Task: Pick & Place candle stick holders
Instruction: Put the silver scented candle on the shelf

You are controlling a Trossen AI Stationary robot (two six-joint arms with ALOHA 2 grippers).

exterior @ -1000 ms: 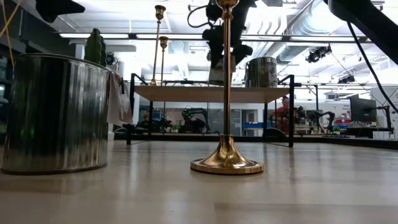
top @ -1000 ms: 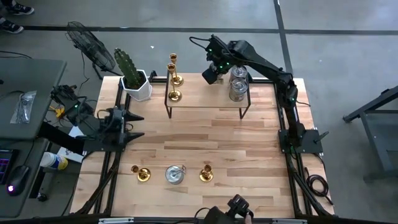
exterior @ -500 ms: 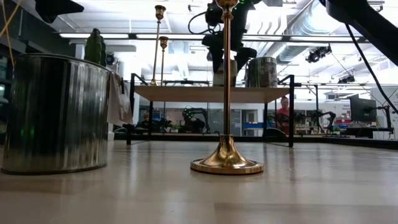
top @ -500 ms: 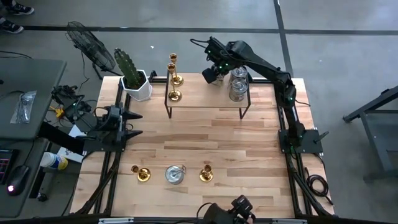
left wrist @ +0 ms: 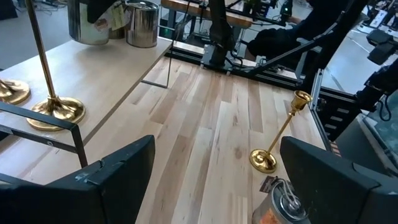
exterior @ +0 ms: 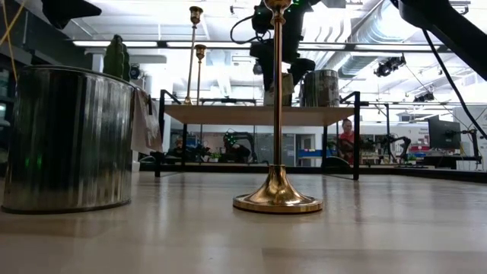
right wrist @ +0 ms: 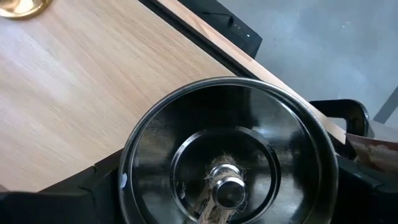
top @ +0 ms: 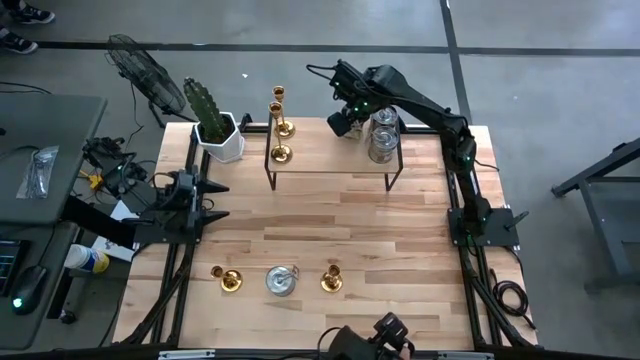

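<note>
A: What's at left?
B: The left gripper (top: 215,203) waits mid-left, fingers spread wide.
A: The holders?
B: 2 gold candlesticks (top: 280,125) and 3 silver holders (top: 381,140) are at the raised shelf (top: 330,150) at top; 3 more along the bottom.
A: Upper right?
B: The right gripper (top: 340,122) hovers beside the silver holders; its fingers are open
</note>
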